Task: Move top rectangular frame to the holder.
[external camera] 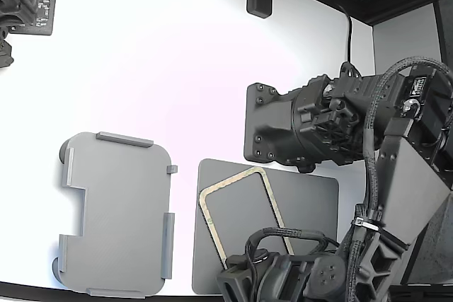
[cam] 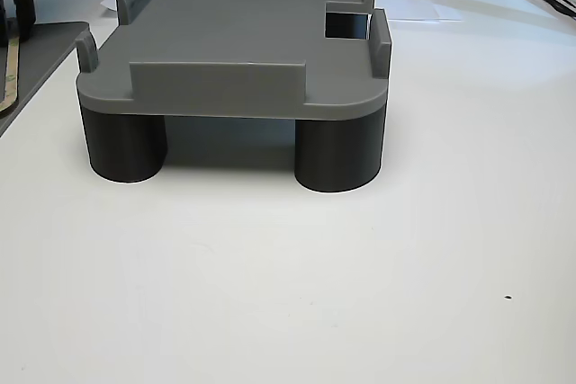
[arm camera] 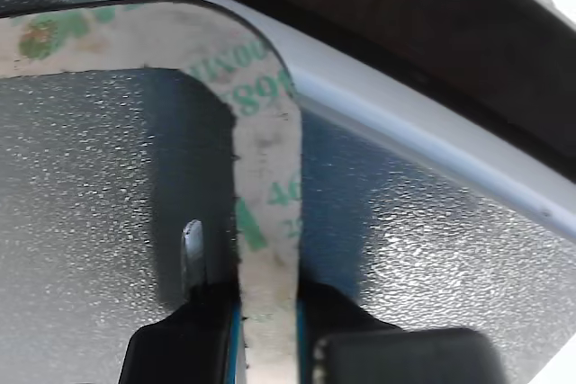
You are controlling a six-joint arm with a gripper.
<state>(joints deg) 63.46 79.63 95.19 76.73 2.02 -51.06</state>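
One frame [arm camera: 265,249] pinched between closed gripper [arm camera: 267,348] fingers [arm camera: 180,348], green mirrored print on it — "468" partly legible. Lies on one dark mat [external camera: 311,203], lower centre of exterior view, its near end hidden behind arm [external camera: 396,196]. One empty holder [external camera: 117,210] beside, lower left — raised on round feet.

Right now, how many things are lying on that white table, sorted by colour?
Tan: 1, the thin tan rectangular outline frame, pinched between the jaws.
Light grey: 1, the light grey plastic tray with raised edge tabs.
Dark grey: 1, the dark grey flat mat under the frame.
Total: 3.
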